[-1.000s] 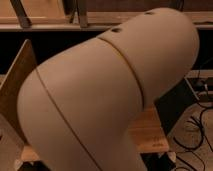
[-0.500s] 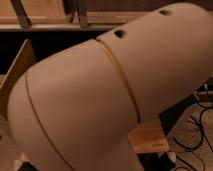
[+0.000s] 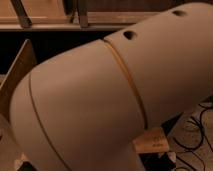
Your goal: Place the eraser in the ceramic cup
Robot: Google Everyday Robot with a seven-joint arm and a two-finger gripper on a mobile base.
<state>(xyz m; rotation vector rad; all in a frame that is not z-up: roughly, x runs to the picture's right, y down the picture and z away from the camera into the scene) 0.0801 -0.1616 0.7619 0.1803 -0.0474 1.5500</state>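
My end effector is out of the camera's sight, somewhere beyond my own arm (image 3: pixel 100 100), whose pale rounded casing fills nearly the whole view. Its fingers are together, but I cannot tell whether anything is pinched between them.

A thin yellowish seam (image 3: pixel 131 80) curves across the casing. A fainter line (image 3: pixel 37 115) runs down its left part. Two small dark holes (image 3: pixel 129 35) sit near the casing's upper edge, one close to the seam and the other farther toward the upper right.

The eraser and the ceramic cup are both hidden behind the arm, so I cannot say where either lies relative to the end effector.

Only scraps show around the casing. At the left, a slanted wooden panel (image 3: pixel 17 75) stands behind it. Along the top runs a pale wooden ledge (image 3: pixel 45 22), with two dark metal struts (image 3: pixel 21 12) rising from it. At the lower right, a corner of the wooden worktop (image 3: pixel 152 142) peeks out below the casing. Just beside that corner, dark cables (image 3: pixel 197 135) lie in loops.
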